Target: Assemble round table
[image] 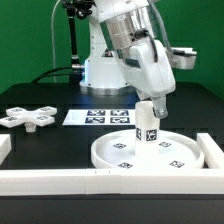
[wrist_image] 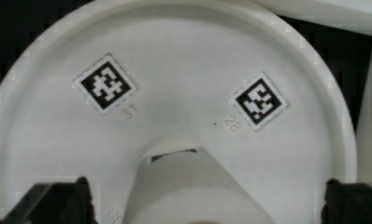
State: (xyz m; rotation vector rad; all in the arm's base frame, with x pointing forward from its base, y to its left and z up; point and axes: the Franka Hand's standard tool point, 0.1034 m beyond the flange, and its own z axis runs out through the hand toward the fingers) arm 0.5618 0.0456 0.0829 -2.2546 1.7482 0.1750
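The large rimmed round disc (image: 108,150) lies flat at the front of the table on the exterior view's right. It fills the wrist view (wrist_image: 183,50), showing two square tags. The short cylinder leg (image: 146,127) stands upright on the disc's middle. My gripper (image: 146,108) is over the leg's top, one finger on each side. In the wrist view the leg (wrist_image: 201,172) sits between the dark fingers (wrist_image: 58,205), with a gap on both sides. The gripper (wrist_image: 206,188) is open. The cross-shaped base (image: 29,117) lies at the exterior view's left, apart from the disc.
The marker board (image: 98,117) lies flat behind the disc, near the arm's base. Long white border rails run along the front edge (image: 50,181) and up the exterior view's right side (image: 212,152), close to the disc.
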